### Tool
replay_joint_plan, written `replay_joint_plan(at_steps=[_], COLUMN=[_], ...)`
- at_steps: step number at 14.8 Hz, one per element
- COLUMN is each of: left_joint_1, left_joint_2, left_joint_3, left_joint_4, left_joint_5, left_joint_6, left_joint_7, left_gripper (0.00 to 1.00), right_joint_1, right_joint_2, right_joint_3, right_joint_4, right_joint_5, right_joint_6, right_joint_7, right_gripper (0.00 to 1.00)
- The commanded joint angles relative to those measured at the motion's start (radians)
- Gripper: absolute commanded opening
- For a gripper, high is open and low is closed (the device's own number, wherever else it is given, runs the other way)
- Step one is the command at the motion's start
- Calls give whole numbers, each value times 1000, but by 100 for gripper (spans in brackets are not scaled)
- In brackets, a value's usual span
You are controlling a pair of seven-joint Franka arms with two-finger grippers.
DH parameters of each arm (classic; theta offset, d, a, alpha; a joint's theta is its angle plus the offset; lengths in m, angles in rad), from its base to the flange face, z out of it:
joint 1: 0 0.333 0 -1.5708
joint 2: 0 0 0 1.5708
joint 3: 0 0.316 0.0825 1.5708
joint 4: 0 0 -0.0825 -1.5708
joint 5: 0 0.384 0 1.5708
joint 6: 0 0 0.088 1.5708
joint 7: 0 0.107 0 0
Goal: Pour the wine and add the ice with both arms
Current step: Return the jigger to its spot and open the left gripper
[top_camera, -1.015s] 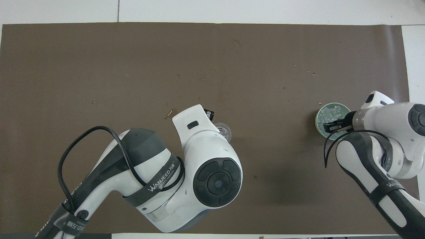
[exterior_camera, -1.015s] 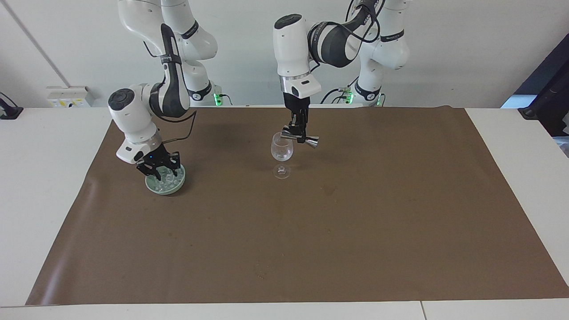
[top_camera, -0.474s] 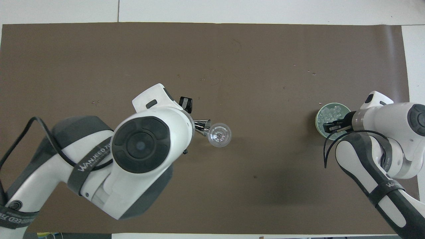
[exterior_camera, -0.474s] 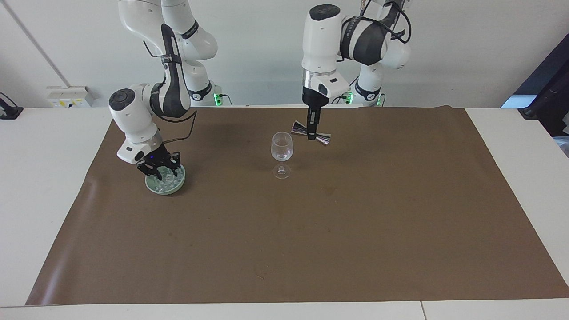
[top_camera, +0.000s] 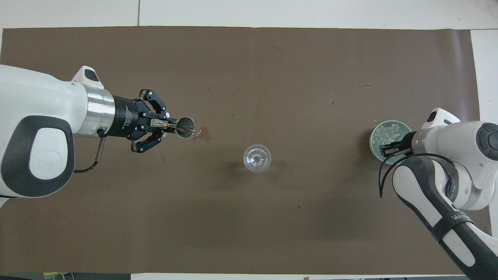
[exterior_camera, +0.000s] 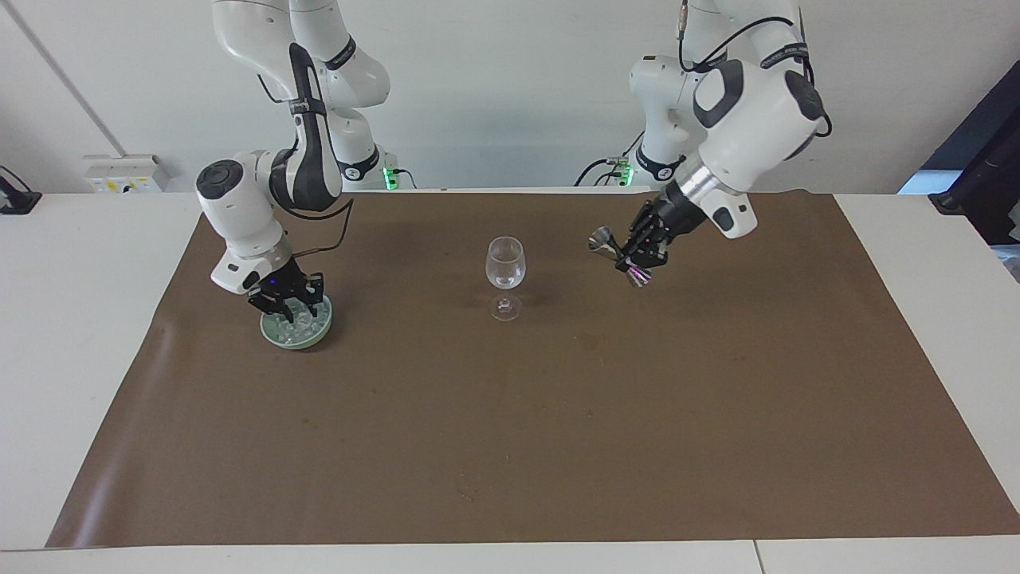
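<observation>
Plenty of ice (exterior_camera: 301, 321) heaped in the pale green dish (exterior_camera: 296, 344), which sits toward the right arm's end of the worktop, well apart from the wine glass (exterior_camera: 505, 263) in the middle. The cubes are small, clear and glassy. My guess is they're light and hard but slick, and they'll squirt out of a sloppy pinch. I'd take one cube at a time, square across two flat faces, off the top of the heap. The right arm (exterior_camera: 239, 207) has its jaws down at the heap, part open, but honestly I can't tell if they've got a cube. The left arm (exterior_camera: 749, 104) has its jaws clamped on the waist of a metal jigger (exterior_camera: 602, 241), held tilted in the air above the brown mat toward its own end.
</observation>
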Motion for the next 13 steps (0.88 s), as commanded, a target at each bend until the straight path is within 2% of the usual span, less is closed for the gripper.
replay_joint_plan(at_steps=[1, 6, 7, 9, 12, 13], left_joint_1=[138, 380, 435, 509, 569, 609], left_joint_2=[11, 192, 252, 403, 468, 516], left_joint_3=[-15, -16, -16, -16, -16, -24], left_joint_4=[-47, 17, 45, 164, 183, 200], left_joint_5=[-152, -334, -364, -412, -450, -484], left_joint_6=[-58, -233, -297, -453, -480, -503], left_joint_7=[130, 325, 346, 446, 479, 482], left_gripper=[0, 0, 0, 0, 0, 0], right_joint_1=[-7, -7, -7, -7, -7, -7], right_joint_2=[-11, -11, -11, -12, -12, -14], right_joint_3=[4, 4, 4, 4, 4, 4], right_joint_4=[-19, -23, -23, -25, -29, -29], right_joint_5=[12, 12, 12, 12, 12, 12], right_joint_6=[20, 23, 23, 23, 23, 23], right_joint_7=[-29, -29, -29, -29, -29, -28], right_gripper=[41, 41, 41, 41, 41, 41])
